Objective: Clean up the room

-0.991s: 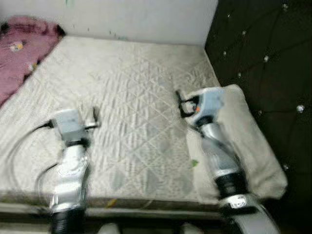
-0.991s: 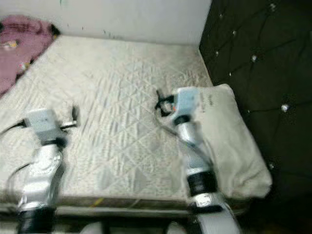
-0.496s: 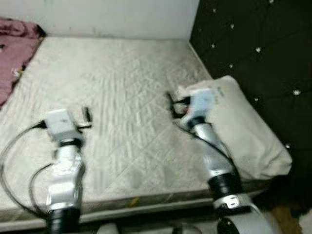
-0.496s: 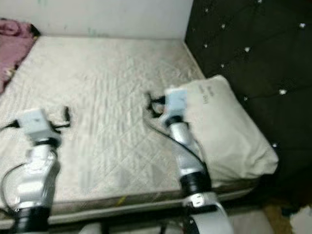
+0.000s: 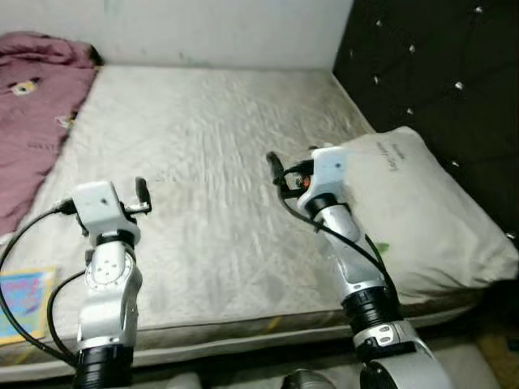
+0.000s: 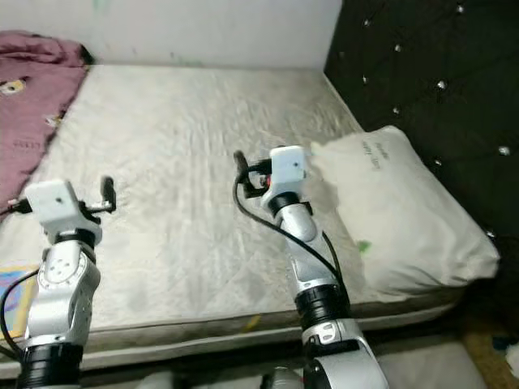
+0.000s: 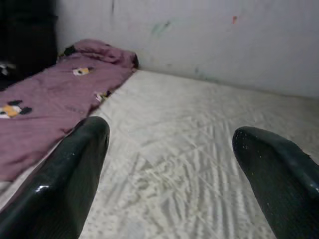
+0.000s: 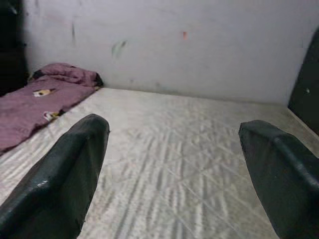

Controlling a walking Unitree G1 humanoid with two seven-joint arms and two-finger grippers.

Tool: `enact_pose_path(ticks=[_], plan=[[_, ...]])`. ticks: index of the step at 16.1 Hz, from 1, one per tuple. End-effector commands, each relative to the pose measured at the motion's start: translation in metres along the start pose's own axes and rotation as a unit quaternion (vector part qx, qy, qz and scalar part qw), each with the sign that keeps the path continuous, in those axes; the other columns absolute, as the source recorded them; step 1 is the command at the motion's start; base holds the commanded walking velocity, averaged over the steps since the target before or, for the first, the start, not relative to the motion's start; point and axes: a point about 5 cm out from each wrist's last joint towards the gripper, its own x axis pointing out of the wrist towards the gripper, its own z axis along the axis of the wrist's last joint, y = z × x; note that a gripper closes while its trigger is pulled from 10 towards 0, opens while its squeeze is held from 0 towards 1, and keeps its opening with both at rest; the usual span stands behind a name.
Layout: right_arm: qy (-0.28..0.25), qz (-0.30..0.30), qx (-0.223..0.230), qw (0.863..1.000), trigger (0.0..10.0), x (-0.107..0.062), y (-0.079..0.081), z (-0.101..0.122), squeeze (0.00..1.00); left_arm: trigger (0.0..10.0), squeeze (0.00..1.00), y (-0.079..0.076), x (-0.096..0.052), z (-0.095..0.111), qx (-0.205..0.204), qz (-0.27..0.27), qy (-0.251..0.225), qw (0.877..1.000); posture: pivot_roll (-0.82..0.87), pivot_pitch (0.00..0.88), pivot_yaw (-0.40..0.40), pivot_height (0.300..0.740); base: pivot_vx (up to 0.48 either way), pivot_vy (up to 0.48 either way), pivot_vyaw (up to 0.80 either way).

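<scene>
White wall and a dark padded headboard (image 5: 430, 73) are standing around a big bed with a bare quilted mattress (image 5: 219, 162). Both silver arms are reaching out over the near edge of the bed. The left end effector (image 5: 139, 194) is hanging above the mattress with its two black fingers (image 7: 75, 169) spread wide and holding nothing. The right end effector (image 5: 276, 172) is hanging over the middle of the bed, just beside the pillow (image 5: 422, 211), and its fingers (image 8: 65, 179) are wide apart too, with nothing between them.

The cleaning looks like it is only beginning. A pink blanket (image 5: 36, 121) is lying bunched along the left side of the bed. The white pillow is lying crooked by the headboard. A bright picture book (image 5: 23, 300) is lying on the near left corner. All of these look like they are waiting to be put right.
</scene>
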Motion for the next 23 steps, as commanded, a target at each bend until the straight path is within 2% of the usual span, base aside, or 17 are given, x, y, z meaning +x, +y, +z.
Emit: enact_pose_path(ticks=[1, 3, 6, 23], plan=[[-0.007, -0.009, -0.012, 1.000, 10.0, -0.0020, -0.0109, 0.0031, 0.00, 10.0, 0.00, -0.0097, -0.0014, -0.0013, -0.006, -0.016, 0.006, 1.000, -0.05, 0.000, -0.045, 0.740, 0.000, 0.480, 0.68], [-0.007, -0.008, -0.012, 1.000, 10.0, -0.0021, -0.0104, 0.0031, 0.00, 10.0, 0.00, -0.0100, -0.0014, -0.0010, -0.005, -0.017, 0.005, 1.000, -0.05, 0.000, -0.044, 0.740, 0.000, 0.480, 0.79], [-0.003, -0.012, -0.007, 1.000, 10.0, -0.0021, -0.0109, 0.0015, 0.00, 10.0, 0.00, -0.0119, -0.0015, -0.0011, -0.018, -0.025, 0.006, 1.000, -0.05, 0.000, -0.044, 0.740, 0.000, 0.480, 0.00], [0.007, -0.022, -0.010, 1.000, 10.0, -0.0004, -0.0144, 0.0001, 0.00, 10.0, 0.00, -0.0119, -0.0010, 0.0009, -0.026, -0.020, 0.003, 0.999, -0.05, 0.000, -0.050, 0.740, 0.000, 0.480, 0.00]])
